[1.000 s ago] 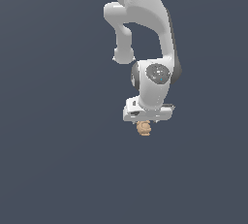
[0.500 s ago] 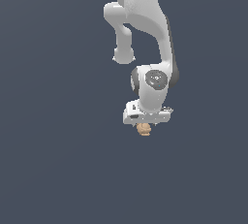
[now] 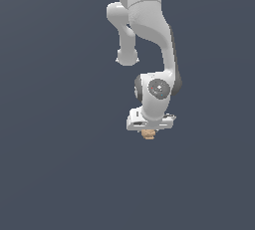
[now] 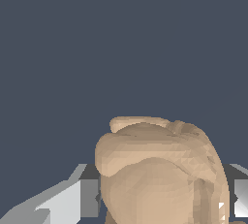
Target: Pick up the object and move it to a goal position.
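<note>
The object (image 3: 148,134) is a tiny tan lumpy thing just below the white hand of my arm in the exterior view. My gripper (image 3: 148,132) points down and is shut on it. In the wrist view the object (image 4: 160,169) fills the space between the two fingers, with one finger (image 4: 72,201) on one side and the other (image 4: 240,196) on the opposite side, both pressed against it. The fingertips show on either side of the object. No goal marker shows in either view.
The white arm (image 3: 149,35) reaches down from the top of the exterior view. All around is a plain dark grey-blue ground (image 3: 55,164) with no other objects in sight.
The arm and the held object have shifted slightly, a little down and to the exterior view's left. The gripper has closed on the object.
</note>
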Controlling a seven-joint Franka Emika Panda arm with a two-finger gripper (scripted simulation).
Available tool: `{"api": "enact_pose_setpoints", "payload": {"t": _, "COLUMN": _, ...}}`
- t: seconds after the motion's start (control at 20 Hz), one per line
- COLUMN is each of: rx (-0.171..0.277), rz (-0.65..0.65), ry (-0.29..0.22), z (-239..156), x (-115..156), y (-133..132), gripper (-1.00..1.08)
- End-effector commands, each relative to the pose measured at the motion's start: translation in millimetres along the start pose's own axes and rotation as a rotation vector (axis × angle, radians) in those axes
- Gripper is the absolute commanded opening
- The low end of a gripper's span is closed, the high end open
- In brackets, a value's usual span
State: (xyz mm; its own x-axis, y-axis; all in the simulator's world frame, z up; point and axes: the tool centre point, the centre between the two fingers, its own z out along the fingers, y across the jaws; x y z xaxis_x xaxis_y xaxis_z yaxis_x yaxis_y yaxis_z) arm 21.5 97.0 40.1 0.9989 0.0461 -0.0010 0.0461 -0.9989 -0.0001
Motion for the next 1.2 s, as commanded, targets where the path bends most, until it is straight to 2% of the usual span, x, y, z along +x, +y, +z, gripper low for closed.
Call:
{"api": "enact_pose_setpoints", "payload": {"t": 0.0, "rx": 0.000, "rz": 0.000, "ry": 0.001, "z": 0, "x": 0, "y": 0, "gripper": -1.00}}
{"api": "enact_pose_setpoints", "payload": {"t": 0.6, "rx": 0.000, "rz": 0.000, "ry": 0.001, "z": -2, "x": 2, "y": -7, "gripper": -1.00}}
{"api": "enact_pose_setpoints", "payload": {"t": 0.85, "rx": 0.000, "rz": 0.000, "ry": 0.001, "z": -12, "x": 7, "y": -37, "gripper": -1.00}}
{"api": "enact_pose_setpoints", "payload": {"t": 1.15, "rx": 0.000, "rz": 0.000, "ry": 0.001, "z": -31, "x": 18, "y": -90, "gripper": -1.00}}
